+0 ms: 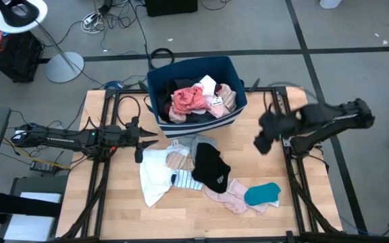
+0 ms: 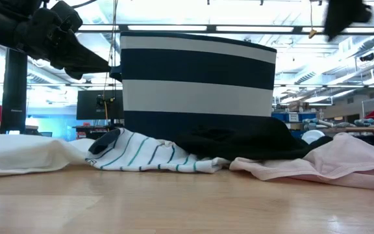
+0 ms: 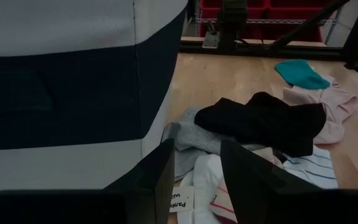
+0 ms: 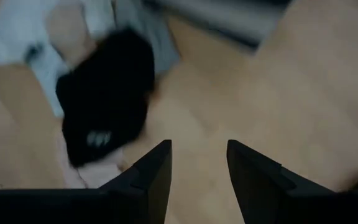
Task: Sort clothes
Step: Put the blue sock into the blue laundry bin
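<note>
Only high view shows bin (image 1: 159, 94) contents; wrist views show both grippers (image 3: 197, 180) (image 4: 199, 180) w/ fingers apart, empty

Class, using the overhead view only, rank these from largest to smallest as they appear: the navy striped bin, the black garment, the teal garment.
1. Navy striped bin, clearly the largest.
2. Black garment, mid-sized, lying on the pile.
3. Teal garment, smallest, at the pile's edge.
The bin stands taller, so it sits nearer the camera, but the order holds.
</note>
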Available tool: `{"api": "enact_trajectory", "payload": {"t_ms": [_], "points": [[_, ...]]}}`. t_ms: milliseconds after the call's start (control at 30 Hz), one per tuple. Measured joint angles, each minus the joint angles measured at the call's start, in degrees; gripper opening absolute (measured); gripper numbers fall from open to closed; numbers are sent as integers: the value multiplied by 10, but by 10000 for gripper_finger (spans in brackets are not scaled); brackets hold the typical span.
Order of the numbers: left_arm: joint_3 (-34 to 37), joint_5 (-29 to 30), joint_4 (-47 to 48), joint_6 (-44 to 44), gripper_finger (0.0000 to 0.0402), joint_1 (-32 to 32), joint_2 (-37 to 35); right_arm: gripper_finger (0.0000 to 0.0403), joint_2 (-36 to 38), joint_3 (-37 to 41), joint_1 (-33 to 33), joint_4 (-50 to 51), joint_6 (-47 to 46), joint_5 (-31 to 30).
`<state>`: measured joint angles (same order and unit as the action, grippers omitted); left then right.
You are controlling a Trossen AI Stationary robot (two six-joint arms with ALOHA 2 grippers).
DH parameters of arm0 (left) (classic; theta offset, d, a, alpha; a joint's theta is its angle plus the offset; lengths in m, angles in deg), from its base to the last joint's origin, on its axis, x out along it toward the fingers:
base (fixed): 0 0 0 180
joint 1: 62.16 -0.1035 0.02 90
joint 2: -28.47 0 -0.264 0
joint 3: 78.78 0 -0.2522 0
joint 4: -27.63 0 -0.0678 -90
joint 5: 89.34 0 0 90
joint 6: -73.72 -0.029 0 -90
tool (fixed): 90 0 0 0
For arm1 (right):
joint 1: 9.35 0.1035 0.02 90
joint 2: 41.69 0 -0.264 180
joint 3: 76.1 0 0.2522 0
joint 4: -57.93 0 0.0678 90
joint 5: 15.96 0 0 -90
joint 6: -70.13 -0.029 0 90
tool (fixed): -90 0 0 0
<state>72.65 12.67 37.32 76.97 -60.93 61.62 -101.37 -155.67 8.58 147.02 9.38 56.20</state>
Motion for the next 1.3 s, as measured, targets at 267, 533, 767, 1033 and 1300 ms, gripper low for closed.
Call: {"api": "enact_trajectory", "payload": {"t_ms": [267,533,767,1033,1300], "points": [[0,0,0,0,136,0,0,155,-43,130,177,-78,-202,32],[0,0,0,0,136,0,0,155,-118,166,295,-96,-433,90],[0,0,0,0,136,0,0,155,-177,187,362,-157,-556,116],[0,0,2,0,137,0,0,155,-261,193,383,-197,-577,137],[0,0,2,4,136,0,0,99,-316,192,383,-256,-537,131]]}}
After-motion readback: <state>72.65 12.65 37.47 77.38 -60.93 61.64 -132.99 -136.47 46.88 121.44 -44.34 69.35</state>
